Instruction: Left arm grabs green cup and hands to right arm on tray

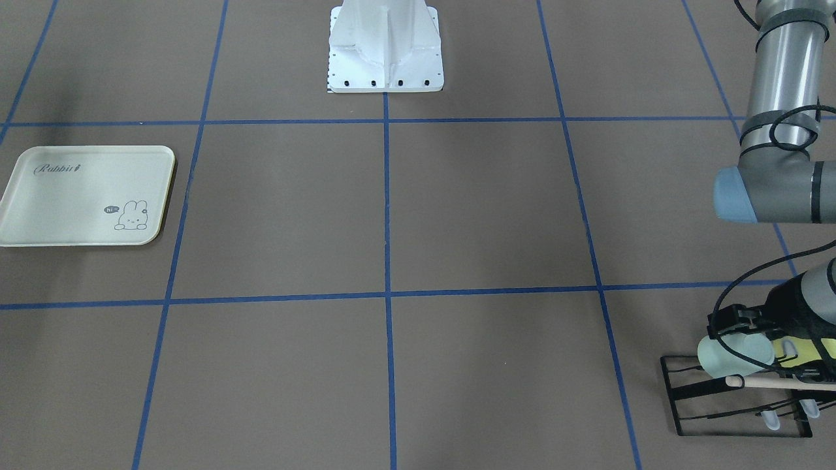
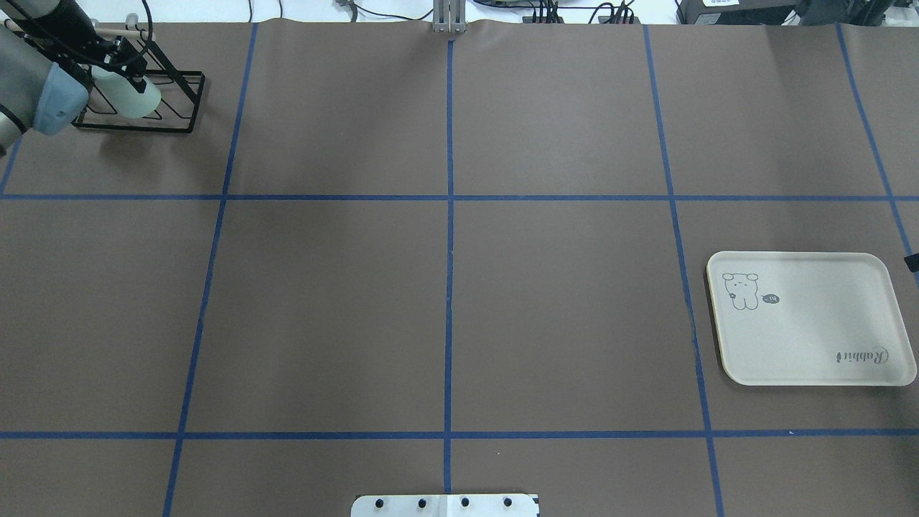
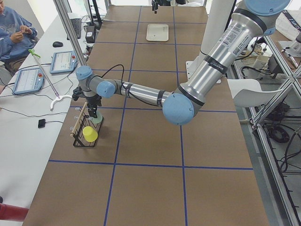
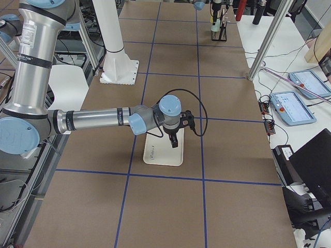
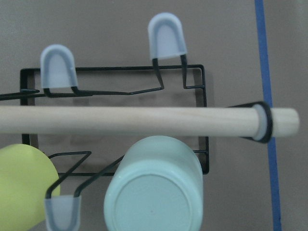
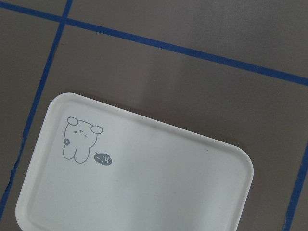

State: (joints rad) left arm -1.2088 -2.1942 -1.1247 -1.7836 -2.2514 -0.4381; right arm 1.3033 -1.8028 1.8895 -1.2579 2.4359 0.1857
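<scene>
So far we judge only the approach done: our left gripper [image 1: 731,324] is close over the green cup [image 1: 733,356], which sits in the wire rack [image 1: 718,398] at the table's corner, and we cannot tell whether the fingers have closed on it. Our right gripper [image 4: 175,138] hangs above the tray [image 1: 78,196], and we cannot tell how wide it is; the lift, hand-over and placing remain.

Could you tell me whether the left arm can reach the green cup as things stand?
Probably yes: the left tool hangs right at the green cup in the rack; the wooden rod and yellow-green cup lie beside it.
</scene>
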